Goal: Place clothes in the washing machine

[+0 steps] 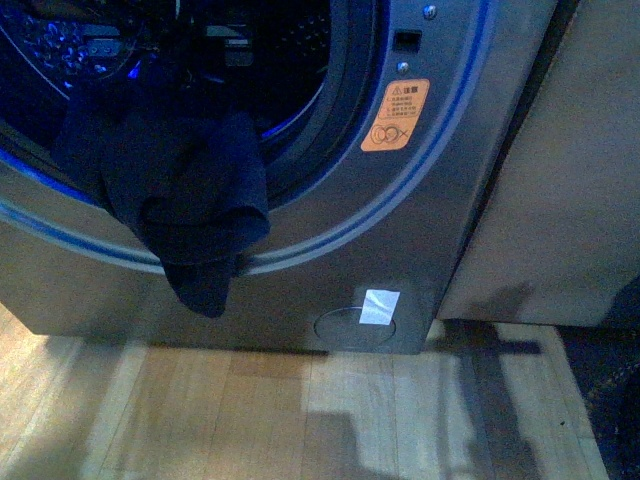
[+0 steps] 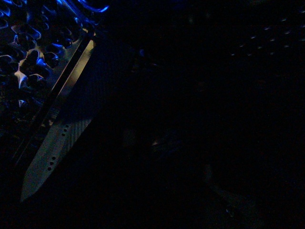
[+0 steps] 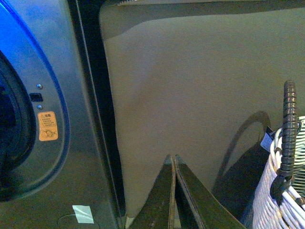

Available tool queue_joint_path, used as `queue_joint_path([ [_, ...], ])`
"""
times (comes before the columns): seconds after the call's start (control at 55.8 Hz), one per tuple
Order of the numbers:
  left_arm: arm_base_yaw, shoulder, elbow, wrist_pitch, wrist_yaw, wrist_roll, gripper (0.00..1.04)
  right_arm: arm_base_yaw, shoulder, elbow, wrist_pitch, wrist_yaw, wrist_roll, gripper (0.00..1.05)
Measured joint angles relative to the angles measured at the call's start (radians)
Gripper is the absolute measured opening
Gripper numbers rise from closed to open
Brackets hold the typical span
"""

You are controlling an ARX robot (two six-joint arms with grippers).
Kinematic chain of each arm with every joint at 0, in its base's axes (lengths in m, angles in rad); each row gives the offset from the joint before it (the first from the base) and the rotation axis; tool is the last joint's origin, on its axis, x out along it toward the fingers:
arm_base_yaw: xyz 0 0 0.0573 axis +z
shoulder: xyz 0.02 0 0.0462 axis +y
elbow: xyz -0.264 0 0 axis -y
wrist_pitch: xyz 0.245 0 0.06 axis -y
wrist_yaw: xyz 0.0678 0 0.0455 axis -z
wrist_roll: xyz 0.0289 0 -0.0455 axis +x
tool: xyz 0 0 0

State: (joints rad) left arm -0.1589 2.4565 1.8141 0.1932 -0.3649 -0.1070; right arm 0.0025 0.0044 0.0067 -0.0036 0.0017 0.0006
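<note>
From where I stand, the dark navy limp fabric garment [image 1: 190, 200] is half in and half out of the grey metallic front-loading washing machine [image 1: 420, 230]: its upper part lies inside the round porthole, while a bunched, folded end droops over the black rubber gasket [image 1: 330, 120] and down the grey front. Its long axis runs from the drum's mouth out over the lip and downwards, so I judge the hanging end needs lifting up and inward. The left arm seems the nearer one; its wrist view is mostly dark, showing only a patch of shiny perforated steel drum wall [image 2: 24, 52] and a pale drum paddle [image 2: 55, 143], so that arm appears to be reaching inside, but I cannot tell how its jaws stand or whether they hold cloth. Moving right, an orange warning sticker [image 1: 395, 115] sits beside the porthole, a small white label [image 1: 379, 306] lower down. Beyond the machine stands a plain beige panel [image 1: 560, 180]. The right gripper [image 3: 174, 191] is well off to that side, facing the panel, jaws pressed together with nothing between them, a white woven basket [image 3: 286, 191] close by. The porthole lip itself looks like the main snag.
</note>
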Motion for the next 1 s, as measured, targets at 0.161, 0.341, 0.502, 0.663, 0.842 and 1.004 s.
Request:
queue_joint_path([
  [0.161, -0.004, -0.166, -0.205, 0.036, 0.051, 0.007, 0.98, 0.0, 0.0, 0.0, 0.0, 0.0, 0.0, 0.02],
  [0.341, -0.019, -0.349, -0.531, 0.156, 0.124, 0.069, 0.98, 0.0, 0.0, 0.0, 0.0, 0.0, 0.0, 0.02],
  [0.502, -0.035, -0.501, -0.761, 0.273, 0.219, 0.098, 0.98, 0.0, 0.0, 0.0, 0.0, 0.0, 0.0, 0.02],
  [0.663, -0.053, -0.75, -1.011, 0.392, 0.359, 0.079, 0.98, 0.0, 0.0, 0.0, 0.0, 0.0, 0.0, 0.02],
  [0.842, -0.096, -1.082, -1.322, 0.629, 0.21, 0.079, 0.84, 0.0, 0.0, 0.0, 0.0, 0.0, 0.0, 0.02],
  [1.004, -0.053, -1.256, -1.473, 0.683, 0.157, 0.09, 0.57, 0.0, 0.0, 0.0, 0.0, 0.0, 0.0, 0.02],
])
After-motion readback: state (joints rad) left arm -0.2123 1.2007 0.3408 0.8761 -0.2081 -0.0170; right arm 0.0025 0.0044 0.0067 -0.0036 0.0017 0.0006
